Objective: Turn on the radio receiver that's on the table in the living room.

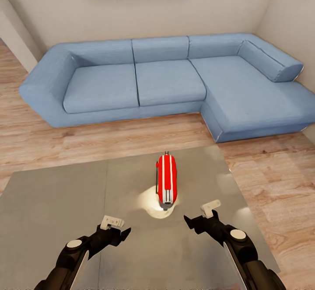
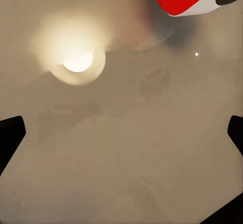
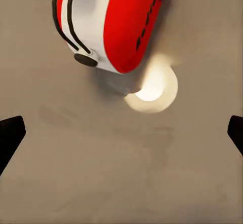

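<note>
Two black grippers, left (image 1: 117, 230) and right (image 1: 197, 218), hover with wide, empty jaws over the glossy grey low table (image 1: 52, 220). Just beyond them lies the small red, white-striped radio receiver (image 1: 166, 179), probably light, rigid and slippery; its dark near end looks best to press. Farther stands the blue L-shaped sofa (image 1: 170, 80).
</note>
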{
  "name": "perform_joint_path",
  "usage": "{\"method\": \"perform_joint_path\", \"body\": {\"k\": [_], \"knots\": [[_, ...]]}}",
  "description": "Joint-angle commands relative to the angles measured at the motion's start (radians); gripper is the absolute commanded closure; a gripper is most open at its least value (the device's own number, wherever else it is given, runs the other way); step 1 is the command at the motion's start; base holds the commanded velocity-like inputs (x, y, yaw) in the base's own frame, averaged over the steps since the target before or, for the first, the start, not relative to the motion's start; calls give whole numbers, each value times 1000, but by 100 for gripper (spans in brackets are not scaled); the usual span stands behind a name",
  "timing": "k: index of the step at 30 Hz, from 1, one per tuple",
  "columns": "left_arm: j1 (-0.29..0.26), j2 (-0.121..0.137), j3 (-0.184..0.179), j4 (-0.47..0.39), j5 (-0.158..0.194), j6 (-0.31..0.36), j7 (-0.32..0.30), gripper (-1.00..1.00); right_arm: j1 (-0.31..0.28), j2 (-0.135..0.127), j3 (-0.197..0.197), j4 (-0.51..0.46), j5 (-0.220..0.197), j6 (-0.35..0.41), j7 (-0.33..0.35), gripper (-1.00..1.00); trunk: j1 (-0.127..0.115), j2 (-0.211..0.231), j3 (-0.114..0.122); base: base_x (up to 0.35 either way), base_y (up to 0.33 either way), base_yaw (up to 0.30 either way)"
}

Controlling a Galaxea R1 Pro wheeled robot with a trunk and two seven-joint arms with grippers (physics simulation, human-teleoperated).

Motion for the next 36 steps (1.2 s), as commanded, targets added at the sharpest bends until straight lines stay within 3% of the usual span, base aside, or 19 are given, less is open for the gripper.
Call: {"method": "perform_joint_path", "body": {"k": [1, 12, 18, 21, 36], "knots": [[0, 0, 0, -1, 0, -1, 0, -100, 0, -1, -1, 0, 0, -2, -1, -100, 0, 0, -2, 0, 0, 0], [0, -3, 1, -7, 2, 0, 0, -100, 0, -2, -6, -2, -2, 2, -2, -100, 0, 0, -20, 0, 0, 0], [-2, -6, 1, -15, 4, 3, 1, -100, 0, 0, -78, -13, -4, 6, 6, -100, 0, 0, -29, 0, 0, 0], [-3, -10, 1, -16, 6, 3, 1, -100, 0, 0, -91, -15, -5, 7, 8, -100, 0, 0, -34, 0, 0, 0], [-3, -13, 1, -15, 6, 4, 2, -100, 0, 0, -97, -16, -5, 7, 9, -100, 0, 0, -59, 0, 0, 0]]}}
